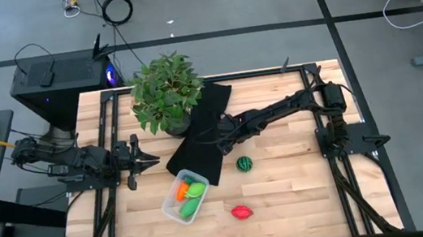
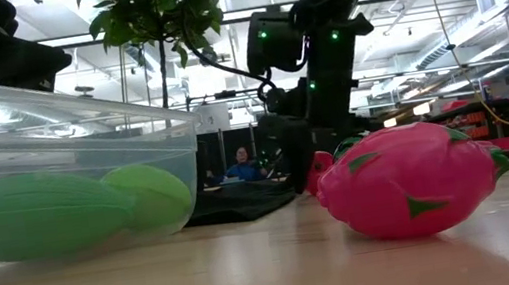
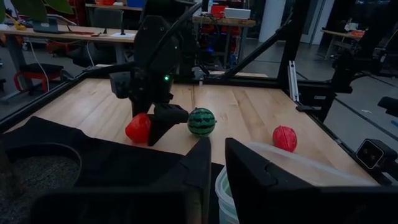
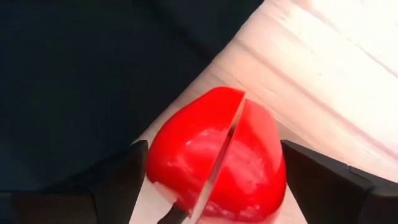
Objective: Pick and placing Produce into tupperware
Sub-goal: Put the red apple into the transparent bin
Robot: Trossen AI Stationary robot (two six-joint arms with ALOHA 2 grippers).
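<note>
My right claw [image 4: 208, 180] hangs low over a red toy fruit [image 4: 217, 158], its fingers [image 4: 118, 180] spread wide to either side and not touching it. The fruit lies on the bare wood right at the edge of the black cloth [image 1: 197, 133], seen from my left wrist as a red lump [image 3: 138, 127] just beside the lowered right arm.

My left claw [image 1: 147, 161] waits at the left side of the counter [image 1: 289, 206], pointing toward the middle. Its fingers [image 3: 199, 168] stand slightly apart with nothing between them.

Near the front edge sits the clear tupperware [image 1: 185, 197]. Inside it I see the orange carrot [image 1: 181, 191], a light green piece [image 1: 196, 190] and another green piece [image 1: 190, 208]; from counter height two green shapes [image 2: 33, 216] press against its wall.

To its right, on open wood, lies the other red fruit [image 1: 241, 211] with small green tips, apart from everything. Farther back, the dark green striped melon [image 1: 244, 163] rests near the cloth's corner, close to my right claw.

At the back, the leafy potted plant [image 1: 165, 92] stands at the cloth's left edge. In the room beyond, a person [image 2: 241, 165] sits.
</note>
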